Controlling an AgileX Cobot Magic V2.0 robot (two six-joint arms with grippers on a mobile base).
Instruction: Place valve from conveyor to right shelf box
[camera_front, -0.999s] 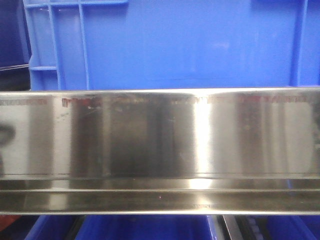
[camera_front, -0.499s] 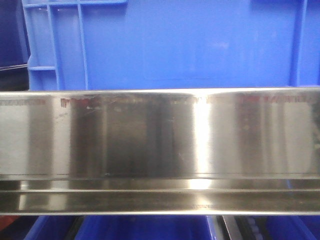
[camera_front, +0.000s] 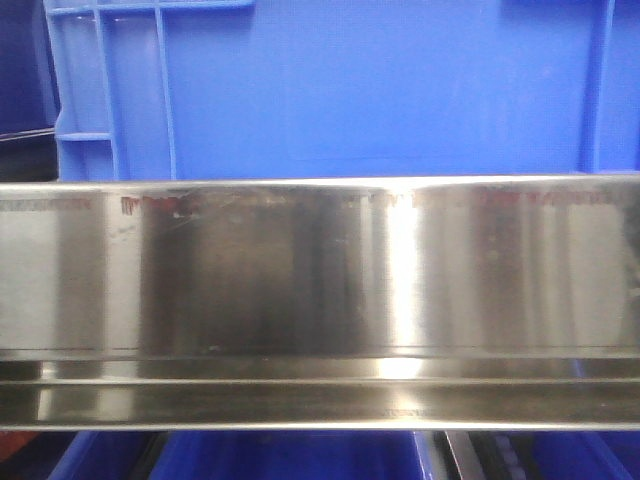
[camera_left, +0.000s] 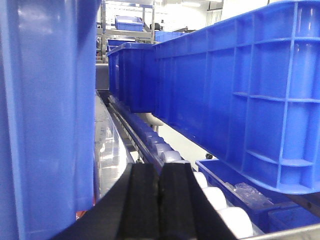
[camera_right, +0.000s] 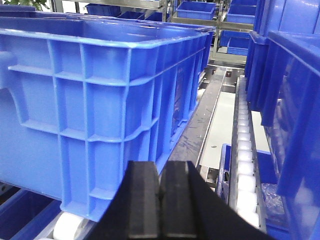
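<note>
Our left gripper (camera_left: 159, 200) has its two black pads pressed flat together with nothing between them, and our right gripper (camera_right: 160, 200) is the same, pads closed on each other and empty. Just ahead of the left jaws a row of white rollers (camera_left: 220, 200) runs away from us, with a large blue crate (camera_left: 240, 95) to their right and a blue wall (camera_left: 45, 115) close on their left. Ahead and left of the right jaws stands one big blue bin (camera_right: 100, 90); to their right another roller track (camera_right: 245, 150) recedes between more blue bins. We judge both arms are parked low among the shelf crates, since neither carries anything. The front camera shows one brushed steel rail (camera_front: 320, 290) with one blue crate wall (camera_front: 350, 90) above it and blue bins below it. We find no valve and no conveyor belt in any view, so the valve may lie out of frame.
</note>
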